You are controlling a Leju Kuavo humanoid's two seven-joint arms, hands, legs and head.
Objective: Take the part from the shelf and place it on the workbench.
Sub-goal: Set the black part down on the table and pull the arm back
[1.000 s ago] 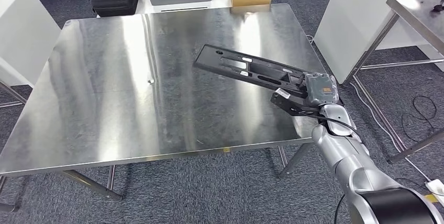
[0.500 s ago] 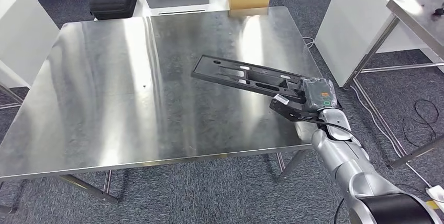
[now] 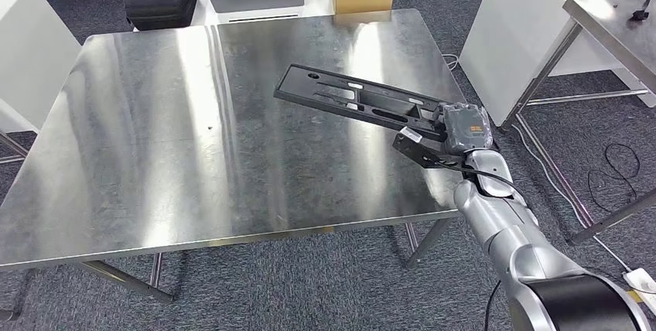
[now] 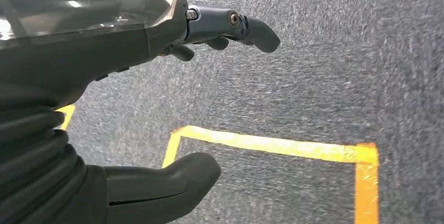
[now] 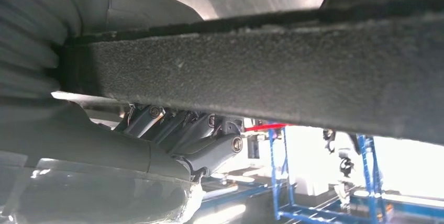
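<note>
Right hand (image 3: 462,127) gripping one end of the long black part (image 3: 357,101), part reaching away over the steel workbench (image 3: 155,138), left hand (image 4: 157,41) hanging empty, fingers apart

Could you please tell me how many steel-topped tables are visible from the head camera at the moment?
2. The large workbench lies straight ahead, under the black part gripped by the right robot hand. A second steel table stands at the far right, cut off by the frame.

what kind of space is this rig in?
Probably a workshop or test lab: a bare stainless steel workbench, grey carpet with yellow floor tape, and blue metal racks beyond. The right hand holds a black part.
</note>
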